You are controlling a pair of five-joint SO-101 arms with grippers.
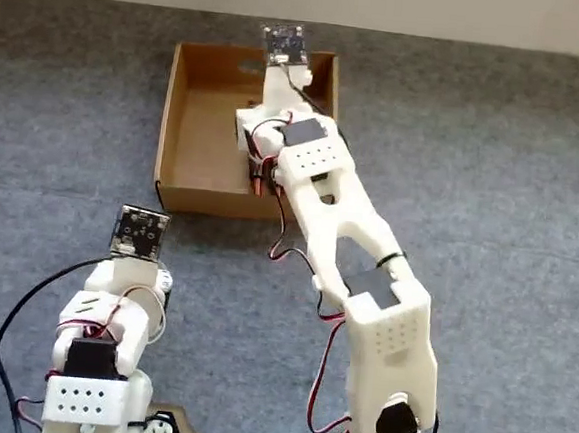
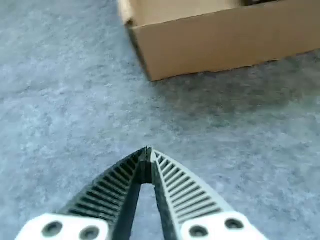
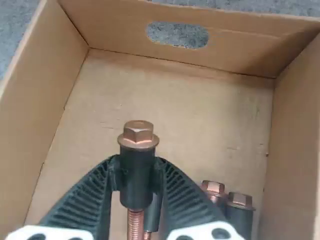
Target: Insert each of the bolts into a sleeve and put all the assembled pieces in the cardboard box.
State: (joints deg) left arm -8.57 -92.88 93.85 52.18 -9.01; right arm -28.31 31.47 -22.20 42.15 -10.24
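**Right claw holds sleeved bolt over the box**

The right claw (image 3: 136, 167) is clamped on a black sleeve (image 3: 135, 182) with a copper bolt (image 3: 138, 134) through it. The hex head sits above the sleeve and the threaded shank shows below. The claw hangs over the floor of the cardboard box (image 1: 192, 119), which sits in the upper centre of the high view. The right arm stretches to it from the lower right. 2 more assembled pieces (image 3: 239, 201) lie side by side on the box floor, close to a side wall. The left claw (image 2: 146, 152) is closed on nothing, tips touching, above the grey carpet (image 2: 60, 100), with a corner of the box ahead of it. Its arm sits at the lower left of the high view.
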